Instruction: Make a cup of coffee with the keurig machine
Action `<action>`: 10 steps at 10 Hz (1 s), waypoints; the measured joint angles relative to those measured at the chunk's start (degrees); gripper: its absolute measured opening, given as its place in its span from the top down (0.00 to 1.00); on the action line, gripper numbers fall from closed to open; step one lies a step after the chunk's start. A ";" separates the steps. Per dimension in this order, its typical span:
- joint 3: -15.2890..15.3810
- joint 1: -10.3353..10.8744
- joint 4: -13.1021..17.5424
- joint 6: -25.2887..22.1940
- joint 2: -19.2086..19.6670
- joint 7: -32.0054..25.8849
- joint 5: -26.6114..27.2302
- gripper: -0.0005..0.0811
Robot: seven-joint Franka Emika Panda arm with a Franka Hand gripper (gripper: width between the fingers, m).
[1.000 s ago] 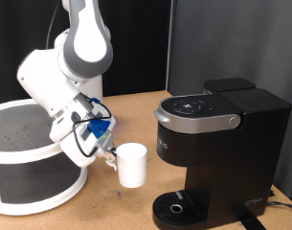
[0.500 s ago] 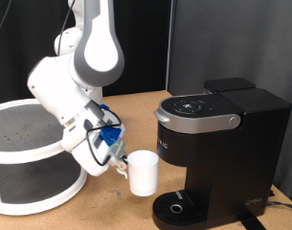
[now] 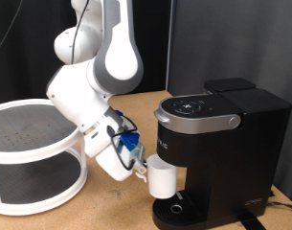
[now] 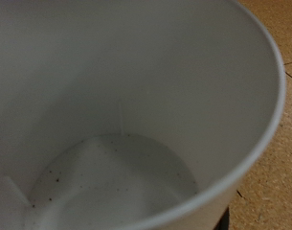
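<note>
Cup (image 3: 163, 179), a small plain white cylindrical mug, sits clamped in the gripper (image 3: 144, 172); just beyond the fingers, the large black boxy keurig machine (image 3: 218, 153) awaits, its round drip base (image 3: 176, 208) below the mug; brewing looks unstarted.

The cup (image 3: 163, 178) is held up by the gripper (image 3: 143, 172), just above the drip base at the front of the keurig machine (image 3: 217, 153). A round two-tier rack (image 3: 31, 153) is parked at the exterior view's left.
</note>
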 joint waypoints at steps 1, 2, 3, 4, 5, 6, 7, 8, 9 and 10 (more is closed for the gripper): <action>1.09 0.02 0.01 -0.04 0.38 -0.79 1.13 0.91; 2.15 0.03 0.00 -0.04 0.66 -1.26 2.09 0.91; 3.10 0.04 0.01 0.01 0.99 -1.62 3.18 0.91; 3.89 0.05 0.03 0.09 1.59 -1.78 4.18 0.91; 4.63 0.05 0.08 0.20 2.33 -1.83 5.26 0.91; 5.16 0.05 0.24 0.32 3.14 -1.86 6.16 0.91; 5.53 0.04 0.39 0.37 4.16 -1.98 7.11 0.91; 5.74 0.02 0.52 0.37 5.21 -2.32 7.95 0.91; 5.83 -0.04 0.59 0.37 6.16 -3.16 9.14 0.91; 5.87 -0.15 0.67 0.35 7.13 -4.31 10.49 0.91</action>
